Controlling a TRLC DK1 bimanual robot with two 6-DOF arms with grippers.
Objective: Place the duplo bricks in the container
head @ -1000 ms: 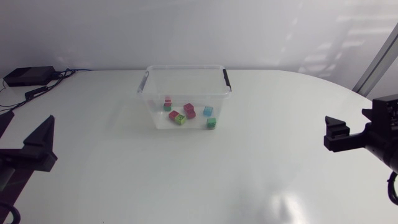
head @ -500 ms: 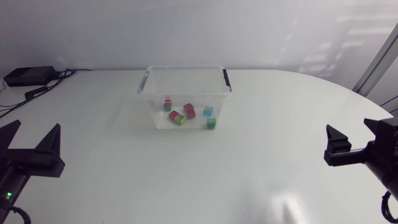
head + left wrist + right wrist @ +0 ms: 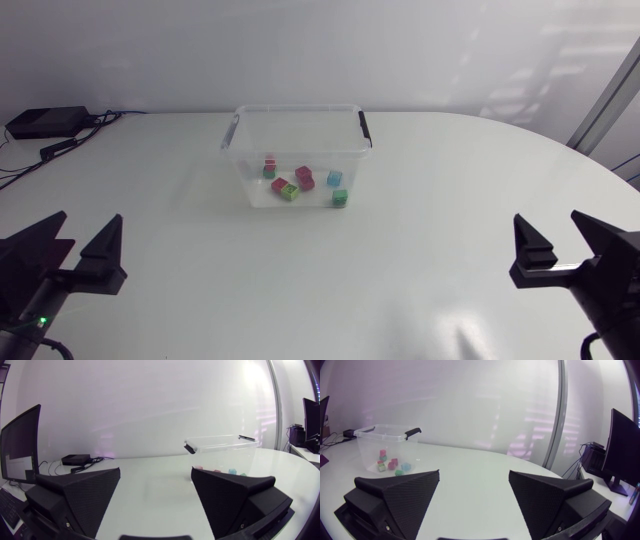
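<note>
Bright, even lighting. The table [image 3: 420, 250] shows a soft glare patch near its front right edge. The container [image 3: 297, 130] casts only a faint shadow.

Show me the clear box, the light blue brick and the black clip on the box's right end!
clear box [image 3: 296, 152], head view, on its near rim.
light blue brick [image 3: 334, 179], head view, on its top face.
black clip [image 3: 366, 129], head view, on the clip's middle.

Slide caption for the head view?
Coloured duplo bricks lie in the clear plastic container; black left gripper and right gripper hang open, empty.
</note>
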